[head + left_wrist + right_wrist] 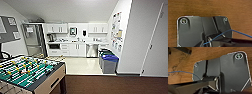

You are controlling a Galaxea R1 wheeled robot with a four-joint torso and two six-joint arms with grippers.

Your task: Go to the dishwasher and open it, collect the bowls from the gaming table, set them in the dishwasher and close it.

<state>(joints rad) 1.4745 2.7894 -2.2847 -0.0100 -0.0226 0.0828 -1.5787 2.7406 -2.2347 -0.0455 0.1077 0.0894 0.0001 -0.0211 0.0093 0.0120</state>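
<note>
The dishwasher (92, 50) is a stainless-steel front under the white counter of the kitchenette at the far end of the room, and its door is closed. It lies well ahead of me, across brown flooring and a pale floor. The bowls are out of view. Both wrist views look down on a brown wood-grain surface past the robot's dark plate.
A table-football table (25, 72) with a green field stands close at the lower left. Blue-lidded bins (109, 62) line the right wall before the kitchenette. A grey-framed glass door (33, 41) is at the far left, a white door (155, 45) on the right. A thin blue cable (243, 33) crosses the wrist view.
</note>
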